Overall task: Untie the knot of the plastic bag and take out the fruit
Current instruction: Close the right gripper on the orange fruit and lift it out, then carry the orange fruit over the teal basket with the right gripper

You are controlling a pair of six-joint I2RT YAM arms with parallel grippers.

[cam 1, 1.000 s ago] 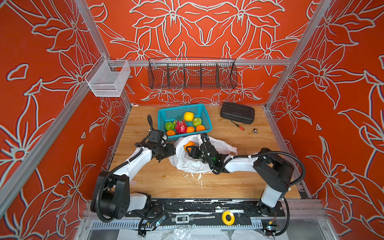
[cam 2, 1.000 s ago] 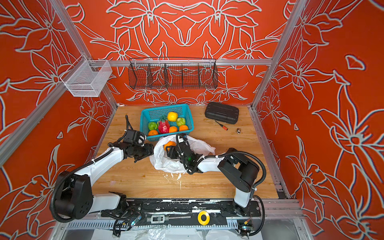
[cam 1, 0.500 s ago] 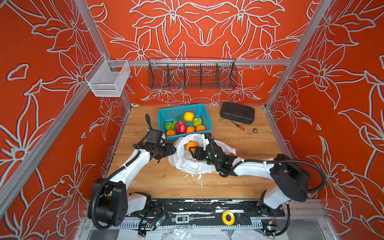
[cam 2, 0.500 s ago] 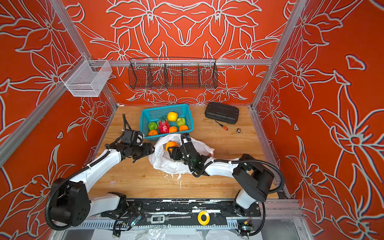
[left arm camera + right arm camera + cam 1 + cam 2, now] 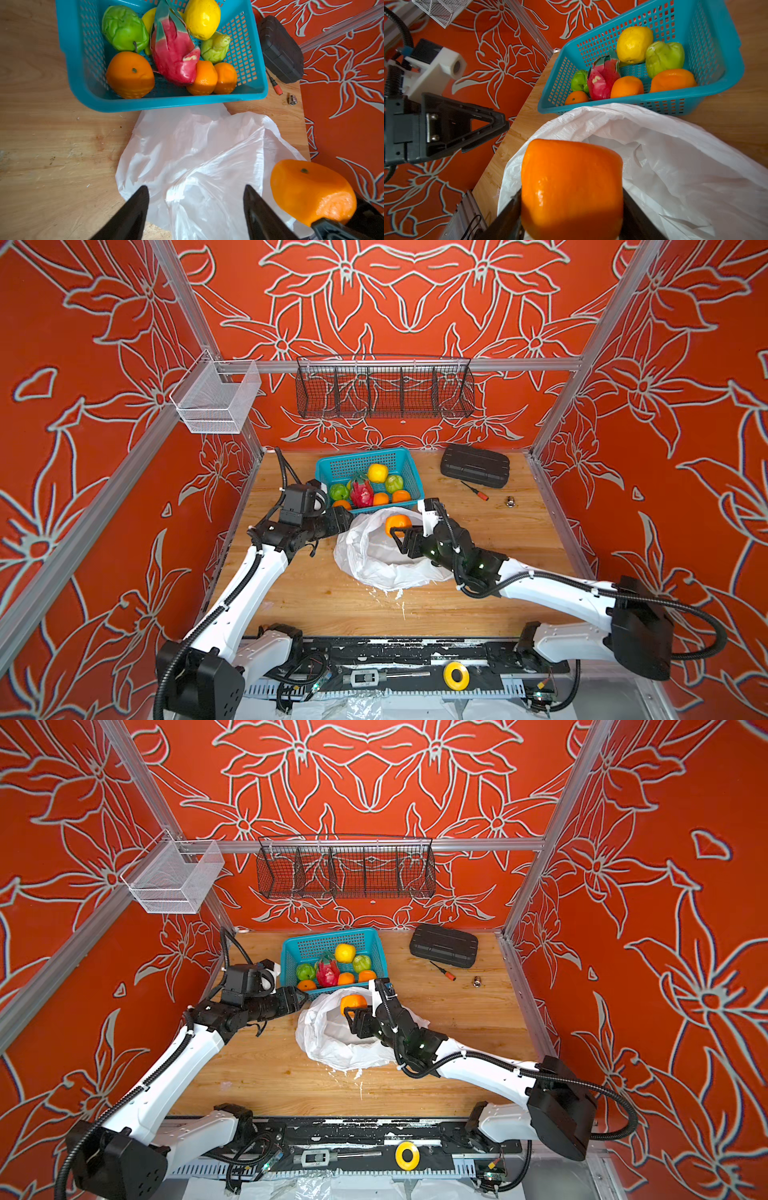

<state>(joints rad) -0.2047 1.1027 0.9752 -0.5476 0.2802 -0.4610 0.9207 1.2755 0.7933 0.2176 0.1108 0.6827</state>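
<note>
- white mesh bin: hangs on the left wall rail.
- left gripper: jaws spread wide with nothing between them. It hovers over the left edge of the plastic bag, near the basket's near-left corner.
- teal basket: stands on the counter towards the back wall.
  - It holds one round yellow fruit, two bumpy green fruits and three oranges along the near wall.
  - One dragon fruit lies in the middle, long axis near-to-far, green tips towards the back wall.
- plastic bag: lies crumpled on the counter, up against the basket's near wall. Its mouth gapes upward and its long axis runs from the basket towards the near right.
- black wire rack: hangs on the back wall, divided into compartments.
- right gripper: clamped on a held orange, one finger on each side. The orange is above the bag's far rim, near the basket.
- black case: lies flat at the back right of the counter.
- screwdriver: lies just in front of the case.
- metal socket: sits to the right of the screwdriver.
</note>
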